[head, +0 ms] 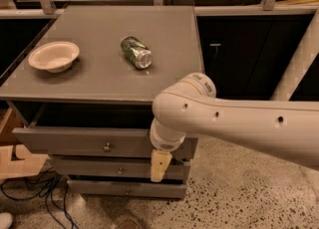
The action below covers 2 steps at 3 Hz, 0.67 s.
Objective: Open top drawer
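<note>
— Where's the gripper [160,166] hanging?
— Down at the right end of the top drawer [65,142], which is sitting partly out. Its knob [106,147] is lying off to the left. Whether the grip is wide or narrow, I can't tell.

The tool [159,166] hangs before the top drawer [65,142], at its right end; behind and left of the tool, a bowl [54,55] and a can [136,52] sit on the surface [99,81].

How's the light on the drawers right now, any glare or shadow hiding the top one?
Camera view: warm, even light, no glare on the cabinet top; only the can shines at its end. The top drawer has a lit front, its open box black with shadow. The gripper hangs lit before the lower drawer fronts.
</note>
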Each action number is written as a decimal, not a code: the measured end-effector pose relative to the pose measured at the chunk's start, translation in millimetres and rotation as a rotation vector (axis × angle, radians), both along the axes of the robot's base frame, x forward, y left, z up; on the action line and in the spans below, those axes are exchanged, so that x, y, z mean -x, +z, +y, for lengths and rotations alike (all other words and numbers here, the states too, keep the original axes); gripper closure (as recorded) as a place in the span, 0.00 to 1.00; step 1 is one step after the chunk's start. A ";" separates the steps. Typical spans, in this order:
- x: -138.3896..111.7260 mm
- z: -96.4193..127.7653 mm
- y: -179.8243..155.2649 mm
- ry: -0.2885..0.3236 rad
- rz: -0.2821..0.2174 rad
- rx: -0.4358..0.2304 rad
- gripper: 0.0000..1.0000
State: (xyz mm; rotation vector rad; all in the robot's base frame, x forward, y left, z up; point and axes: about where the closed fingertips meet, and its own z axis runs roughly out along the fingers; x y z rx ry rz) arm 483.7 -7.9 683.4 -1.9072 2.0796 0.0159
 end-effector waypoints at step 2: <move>-0.3 17.9 -25.9 0.062 0.060 0.032 0.00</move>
